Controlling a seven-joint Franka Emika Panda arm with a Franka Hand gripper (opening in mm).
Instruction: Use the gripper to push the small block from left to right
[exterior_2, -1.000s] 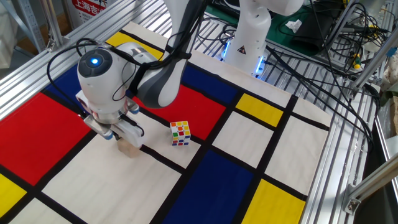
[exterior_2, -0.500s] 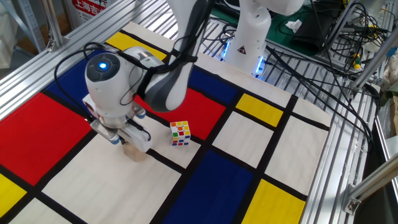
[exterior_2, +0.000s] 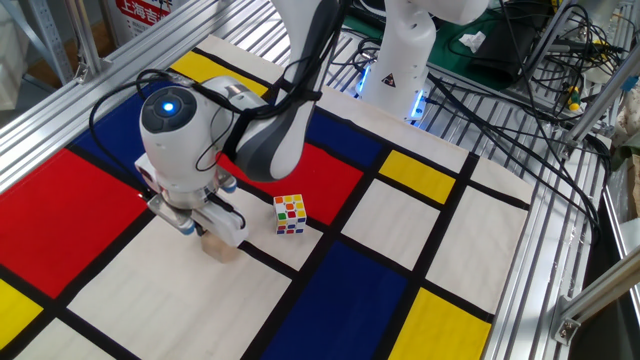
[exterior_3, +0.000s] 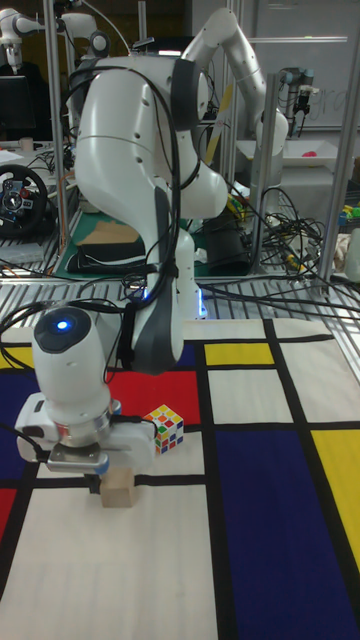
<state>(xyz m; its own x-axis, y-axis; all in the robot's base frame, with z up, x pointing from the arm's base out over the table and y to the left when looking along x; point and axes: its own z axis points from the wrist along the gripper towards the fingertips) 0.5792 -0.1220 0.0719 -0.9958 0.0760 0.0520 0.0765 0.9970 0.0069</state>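
The small block (exterior_2: 224, 247), a plain tan wooden cube, rests on a white panel of the mat just below a black line. My gripper (exterior_2: 200, 230) hangs low under the round white wrist, its dark fingers touching the block's left side. In the tall fixed view the fingertips (exterior_3: 93, 482) show as one narrow dark stub pressed against the left face of the small block (exterior_3: 118, 490). The gripper (exterior_3: 94, 480) looks shut with nothing between its fingers. The wrist hides most of the fingers in the fixed view.
A multicoloured puzzle cube (exterior_2: 290, 214) with white edges stands a short way right of the block, also visible as the puzzle cube (exterior_3: 163, 428). The mat (exterior_2: 350, 290) has red, blue, yellow and white panels. Aluminium rails (exterior_2: 545, 250) and cables border its right side.
The wrist and gripper have shifted a little to the right, and the small block has slid right with them, closer to the puzzle cube. Over the last half second there is almost no motion.
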